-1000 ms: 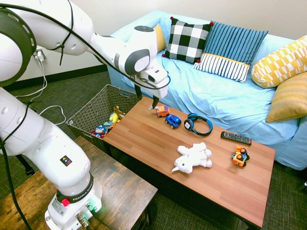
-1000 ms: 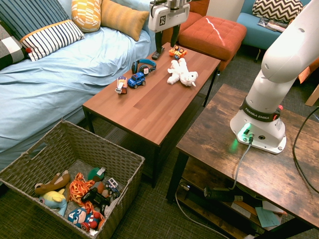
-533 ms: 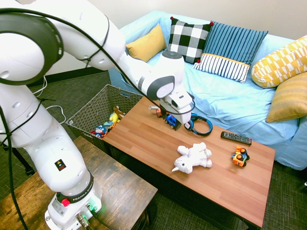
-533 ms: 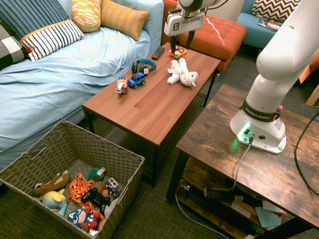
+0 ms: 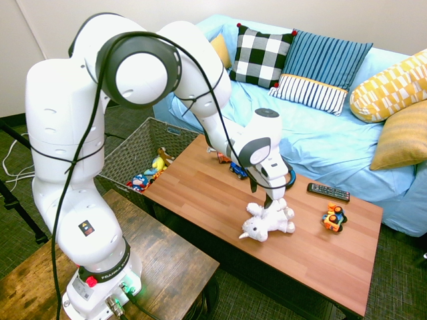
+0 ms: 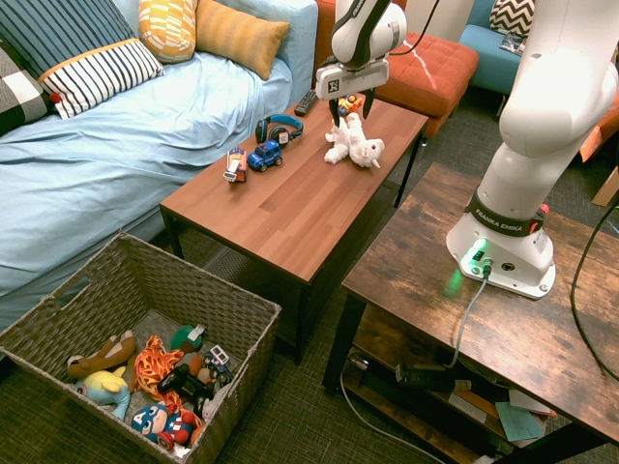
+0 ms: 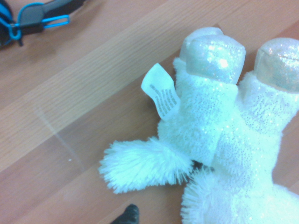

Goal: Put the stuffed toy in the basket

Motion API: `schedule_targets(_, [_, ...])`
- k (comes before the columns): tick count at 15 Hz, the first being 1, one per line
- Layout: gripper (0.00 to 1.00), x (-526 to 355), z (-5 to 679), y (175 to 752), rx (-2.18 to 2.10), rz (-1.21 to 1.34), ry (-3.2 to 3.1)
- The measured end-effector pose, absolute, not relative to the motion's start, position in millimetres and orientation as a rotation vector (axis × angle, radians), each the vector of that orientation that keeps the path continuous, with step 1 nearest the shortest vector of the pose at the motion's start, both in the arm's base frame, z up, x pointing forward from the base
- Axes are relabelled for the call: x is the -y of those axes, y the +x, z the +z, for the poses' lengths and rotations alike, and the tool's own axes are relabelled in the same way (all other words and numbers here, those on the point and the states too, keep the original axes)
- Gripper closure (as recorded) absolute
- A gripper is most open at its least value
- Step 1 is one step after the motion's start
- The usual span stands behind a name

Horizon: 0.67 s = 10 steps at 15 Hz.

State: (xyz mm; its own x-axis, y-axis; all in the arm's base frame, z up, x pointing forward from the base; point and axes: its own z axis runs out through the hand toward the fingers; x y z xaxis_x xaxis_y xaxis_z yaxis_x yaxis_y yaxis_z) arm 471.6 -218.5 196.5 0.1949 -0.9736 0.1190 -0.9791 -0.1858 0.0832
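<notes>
Near the long edge of the table [image 5: 313, 257] away from the sofa [image 5: 287, 127], past the midpoint from the basket end, lies the stuffed toy [image 5: 267, 222]. It is white and fluffy, with its horned head towards that long edge. The wrist view shows shiny feet, a shaggy tuft and a printed tag [image 7: 161, 92].

The gripper [image 6: 352, 118] is directly over the toy, pointing down, its two fingers spread apart with the tips close to the plush. Nothing is seen pinched between them; whether either finger touches the plush cannot be told.

Just off the table's short edge at the other end, on the floor, stands the basket [image 6: 208, 280], woven and grey-brown. It holds a brown plush [image 6: 102, 356], a yellow and blue plush [image 6: 104, 387], orange cords [image 6: 155, 370], a red and blue figure [image 6: 162, 424] and a black game controller [image 6: 187, 385], among other items. The stuffed toy is outside it.

Along the sofa-side long edge of the table, from the basket end: an orange toy truck [image 6: 236, 165], a blue toy car [image 6: 265, 156] just beside it, then blue and black headphones [image 6: 280, 129]. The remote control [image 5: 328, 192] lies close to the same edge, towards the far corner. An orange toy [image 5: 333, 218] with blue parts sits near the far short edge.
</notes>
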Motion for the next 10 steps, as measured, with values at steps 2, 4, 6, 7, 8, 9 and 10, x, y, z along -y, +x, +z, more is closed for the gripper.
schedule_targets(2, [0.00, 229.2, 172.3, 470.7, 1.934, 0.035, 2.262])
schedule_targets(4, [0.00, 237.7, 149.3, 467.2, 1.945, 0.026, 2.213])
schedule_targets(6, [0.00, 244.1, 132.3, 464.8, 1.959, 0.035, 2.163])
schedule_targets(7, [0.00, 245.9, 124.0, 463.1, 1.968, 0.035, 2.146])
schedule_targets(8, [0.00, 247.9, 116.7, 461.6, 1.979, 0.033, 2.132])
schedule_targets(9, [0.00, 250.8, 110.3, 460.9, 1.993, 0.035, 2.118])
schedule_targets(10, [0.00, 253.7, 105.1, 460.9, 2.007, 0.039, 2.104])
